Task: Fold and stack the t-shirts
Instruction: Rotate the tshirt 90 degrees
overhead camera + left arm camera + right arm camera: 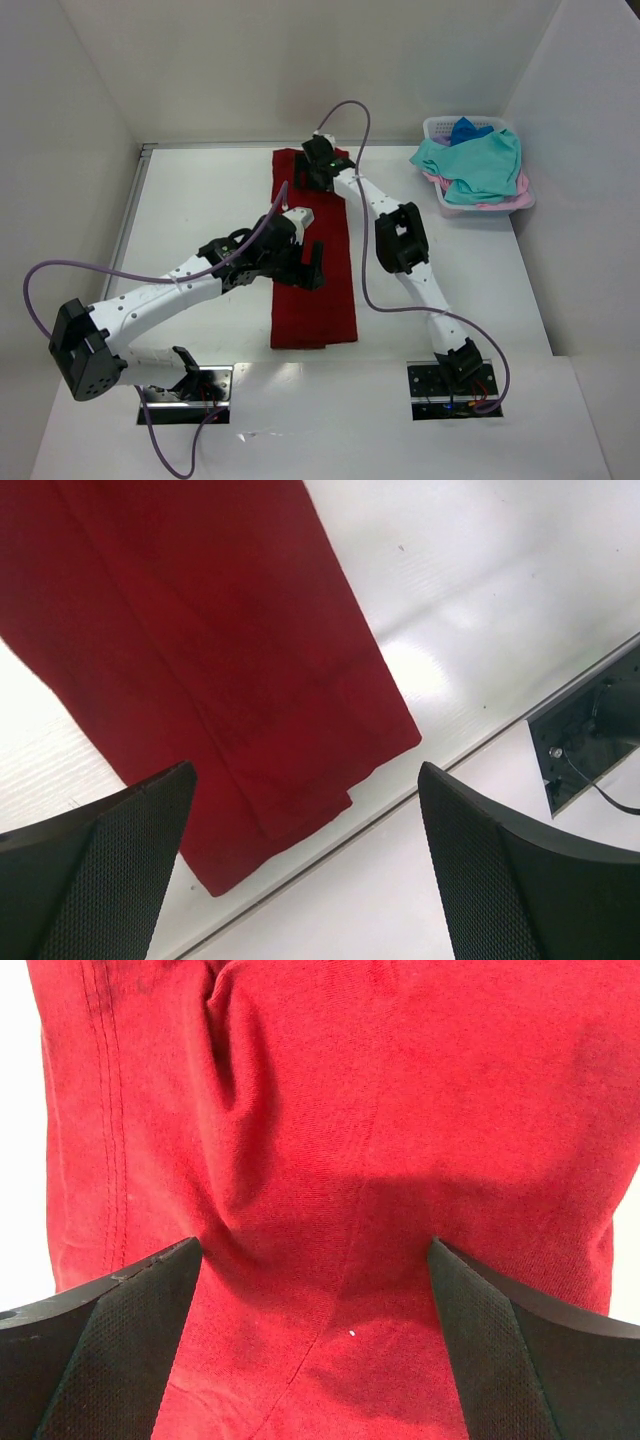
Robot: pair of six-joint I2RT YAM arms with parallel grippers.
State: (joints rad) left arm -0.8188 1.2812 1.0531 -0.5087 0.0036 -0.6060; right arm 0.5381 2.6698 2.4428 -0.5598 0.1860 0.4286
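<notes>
The red t-shirt [312, 290] lies as a strip, its long axis running near-to-far on the tabletop [200, 200]. The left pincer [307, 770] and the right pincer [315, 1245] are both released.

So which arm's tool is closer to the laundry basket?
Right. The right tool is over the far end of the red shirt, level with the basket. The left tool is over its middle, farther away.
</notes>
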